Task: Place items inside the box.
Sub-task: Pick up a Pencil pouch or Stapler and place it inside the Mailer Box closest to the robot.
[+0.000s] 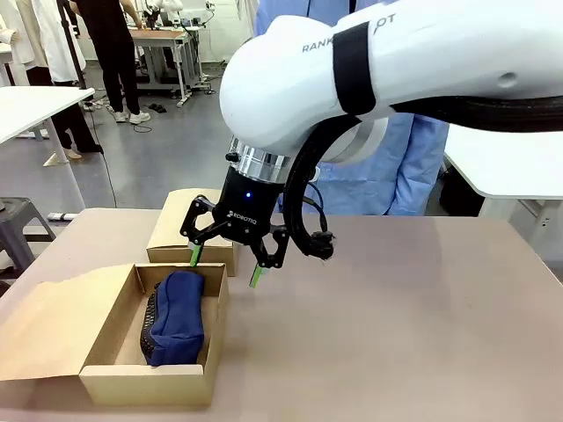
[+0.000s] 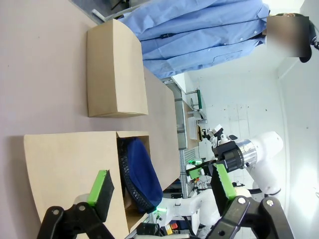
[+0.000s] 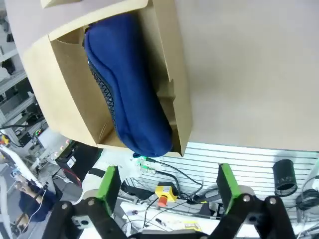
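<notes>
Navy fabric fills most of the open box (image 1: 145, 387): the pouch (image 1: 179, 316) lies inside it lengthwise, with a black meshed edge (image 1: 148, 321) along the side nearer the box's flap. From the front we see the right gripper (image 1: 225, 268) hanging above the box's far right corner, its jaws spread and nothing between them. The right wrist view puts its green pads (image 3: 108, 181) wide apart at the bottom of the picture, and beyond them the pouch (image 3: 132, 84) bulges past the rim of the box (image 3: 55, 84) at one end (the front view hints at this less clearly). The left wrist view adds the left gripper (image 2: 163, 185), likewise spread and empty, looking across the opened flap (image 2: 70, 164) toward the pouch (image 2: 142, 172).

Counting, we find two cardboard boxes: the open one and a closed box (image 1: 176, 229) just behind it on the table (image 1: 396, 325). We count one pouch, two grippers, and one person in a blue shirt (image 1: 413, 167) standing at the table's far side.
</notes>
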`<action>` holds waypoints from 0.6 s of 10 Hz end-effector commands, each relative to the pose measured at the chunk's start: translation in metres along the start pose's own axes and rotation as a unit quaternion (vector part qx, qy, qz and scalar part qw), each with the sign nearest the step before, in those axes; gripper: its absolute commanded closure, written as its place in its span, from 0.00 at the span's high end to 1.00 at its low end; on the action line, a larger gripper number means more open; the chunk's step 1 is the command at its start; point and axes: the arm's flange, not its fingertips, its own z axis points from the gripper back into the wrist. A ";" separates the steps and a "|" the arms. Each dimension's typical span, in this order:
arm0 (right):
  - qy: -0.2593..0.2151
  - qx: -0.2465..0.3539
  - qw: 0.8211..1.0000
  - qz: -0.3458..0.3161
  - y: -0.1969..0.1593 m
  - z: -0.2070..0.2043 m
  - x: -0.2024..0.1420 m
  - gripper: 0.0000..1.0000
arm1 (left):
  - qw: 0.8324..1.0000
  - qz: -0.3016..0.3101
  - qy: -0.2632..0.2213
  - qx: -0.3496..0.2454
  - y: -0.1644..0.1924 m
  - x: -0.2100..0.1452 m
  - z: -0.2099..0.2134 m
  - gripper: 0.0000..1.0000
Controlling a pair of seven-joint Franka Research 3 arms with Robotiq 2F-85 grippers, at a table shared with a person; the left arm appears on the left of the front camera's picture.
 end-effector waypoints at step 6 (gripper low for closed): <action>0.119 0.400 0.908 0.026 -0.294 0.163 0.057 1.00 | 1.000 -0.009 -0.005 -0.011 0.000 -0.001 0.000 1.00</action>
